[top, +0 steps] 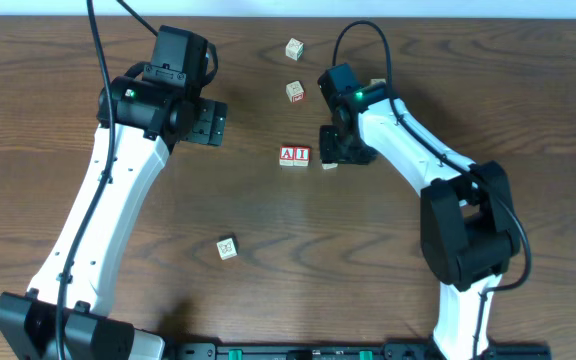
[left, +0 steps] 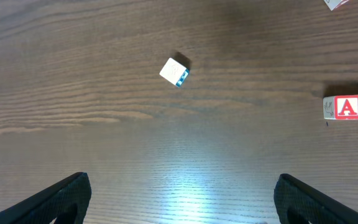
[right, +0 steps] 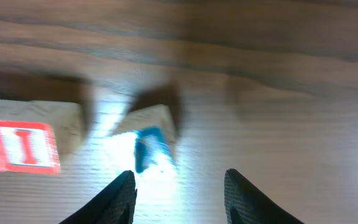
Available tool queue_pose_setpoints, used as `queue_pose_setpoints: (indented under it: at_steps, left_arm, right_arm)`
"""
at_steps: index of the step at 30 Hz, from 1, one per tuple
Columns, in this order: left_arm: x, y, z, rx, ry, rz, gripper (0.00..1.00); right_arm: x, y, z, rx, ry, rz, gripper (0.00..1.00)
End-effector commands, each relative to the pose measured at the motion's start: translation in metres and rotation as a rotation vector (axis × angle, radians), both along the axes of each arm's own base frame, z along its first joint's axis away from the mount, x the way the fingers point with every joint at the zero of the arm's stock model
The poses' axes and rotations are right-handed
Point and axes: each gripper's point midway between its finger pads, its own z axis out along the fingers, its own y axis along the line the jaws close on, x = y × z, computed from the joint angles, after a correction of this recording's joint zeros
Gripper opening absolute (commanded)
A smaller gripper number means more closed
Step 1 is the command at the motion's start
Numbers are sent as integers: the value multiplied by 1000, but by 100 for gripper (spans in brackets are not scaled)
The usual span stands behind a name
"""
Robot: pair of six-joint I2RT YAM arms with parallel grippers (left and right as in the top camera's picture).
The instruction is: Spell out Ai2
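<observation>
Right pincer (right: 179, 177) spread open, low over a blue-marked block (right: 151, 140) beside the red letters.

Its arm (top: 408, 150) reaches in to the right of the row on the counter (top: 318, 280), where the A block (top: 288, 154) and I block (top: 302, 154) touch. The blue-marked block lies just beside the I block on the side away from the A, a gap apart and turned corner-on. My worry is that jaws closing on that skew could twist it, or shove it into the I block and break the row. The left pincer (left: 182, 180) hangs released and empty, well apart. I cannot tell whether the blue mark is a 2, since the right wrist view is blurred and from overhead the pincer covers most of that block. One more cube (top: 376, 85) peeks from behind the arm, face unseen.
</observation>
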Motion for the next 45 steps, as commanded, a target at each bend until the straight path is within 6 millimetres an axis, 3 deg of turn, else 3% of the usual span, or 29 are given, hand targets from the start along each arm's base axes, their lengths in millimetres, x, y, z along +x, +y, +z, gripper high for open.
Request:
queue_pose_setpoints:
  at_steps: [1, 8, 18, 32, 45]
  left_arm:
    - [0, 2, -2, 21, 5, -1, 95]
    - [0, 2, -2, 21, 5, -1, 95]
    - [0, 2, -2, 21, 5, -1, 95]
    - [0, 2, -2, 21, 5, -1, 95]
    - [0, 2, -2, 21, 5, -1, 95]
  right_arm:
    - [12, -23, 20, -88, -69, -20, 45]
    - [20, -40, 21, -133, -93, -41, 45]
    - [23, -31, 7, -59, -100, -19, 45]
    - [9, -17, -12, -37, -27, 6, 44]
    - [4, -15, -25, -51, 9, 15, 44]
